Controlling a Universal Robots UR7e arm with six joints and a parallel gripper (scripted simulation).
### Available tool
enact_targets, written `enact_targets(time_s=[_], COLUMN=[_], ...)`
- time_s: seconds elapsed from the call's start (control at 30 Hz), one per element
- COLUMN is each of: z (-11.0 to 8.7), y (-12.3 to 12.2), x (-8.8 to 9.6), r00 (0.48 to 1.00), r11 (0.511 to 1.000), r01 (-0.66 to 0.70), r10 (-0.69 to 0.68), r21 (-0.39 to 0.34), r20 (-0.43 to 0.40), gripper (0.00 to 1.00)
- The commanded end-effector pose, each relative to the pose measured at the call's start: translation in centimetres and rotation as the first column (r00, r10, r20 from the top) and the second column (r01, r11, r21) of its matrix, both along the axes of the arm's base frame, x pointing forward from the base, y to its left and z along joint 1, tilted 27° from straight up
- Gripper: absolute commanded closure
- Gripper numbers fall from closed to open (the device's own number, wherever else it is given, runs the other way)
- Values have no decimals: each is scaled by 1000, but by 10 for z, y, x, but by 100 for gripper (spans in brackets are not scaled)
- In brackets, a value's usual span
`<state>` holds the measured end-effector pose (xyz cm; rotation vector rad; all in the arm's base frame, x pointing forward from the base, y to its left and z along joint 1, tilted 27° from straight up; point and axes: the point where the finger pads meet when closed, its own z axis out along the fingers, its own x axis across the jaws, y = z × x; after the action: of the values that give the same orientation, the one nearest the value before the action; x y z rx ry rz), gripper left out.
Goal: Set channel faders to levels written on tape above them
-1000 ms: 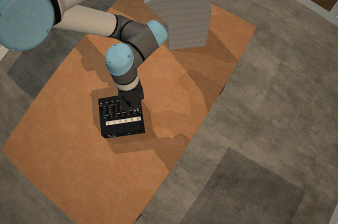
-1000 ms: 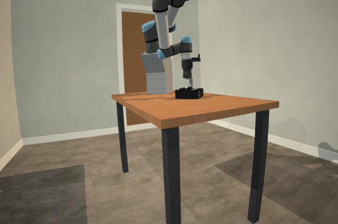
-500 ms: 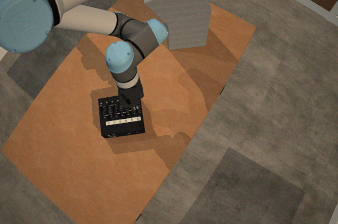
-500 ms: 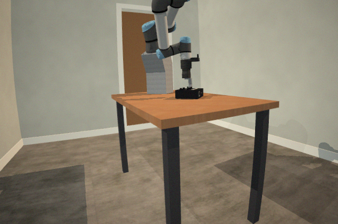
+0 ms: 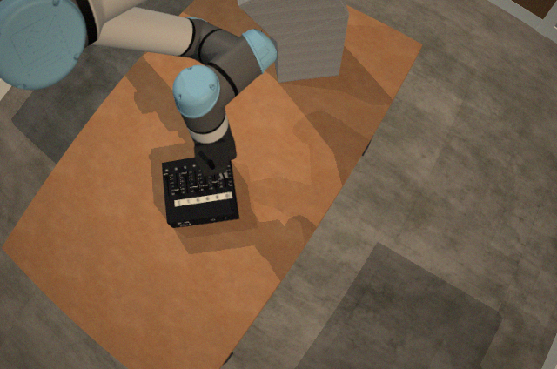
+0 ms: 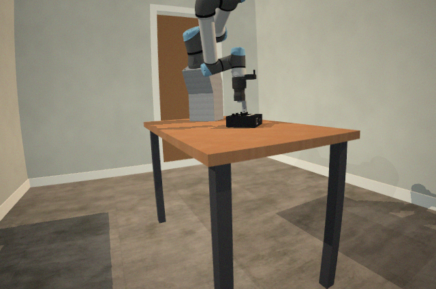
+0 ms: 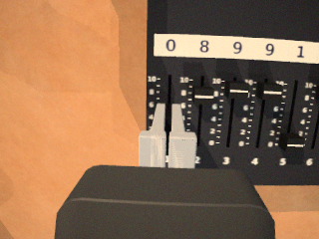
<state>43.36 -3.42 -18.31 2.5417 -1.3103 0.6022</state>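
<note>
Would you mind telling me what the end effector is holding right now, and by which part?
Nothing: the end effector is shut with its fingers together, low over the first channel of the lighting desk.

One table (image 6: 281, 144), one black desk (image 5: 202, 211), one tape strip (image 7: 219, 47) showing six numbers, one arm (image 5: 148, 32), one closed gripper (image 7: 166, 134), one grey pedestal (image 5: 310, 27), one door (image 6: 170, 67).
</note>
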Motion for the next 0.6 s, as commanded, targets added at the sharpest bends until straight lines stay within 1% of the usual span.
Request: enact_targets(time_s=[0.0,0.57], z=[0,0], y=[-1,-1], x=[-1,-2], r00=[1000,1000], r11=[1000,1000], r01=[0,0], r10=[0,0], r21=[-1,-1], r20=[0,0], gripper=[100,100])
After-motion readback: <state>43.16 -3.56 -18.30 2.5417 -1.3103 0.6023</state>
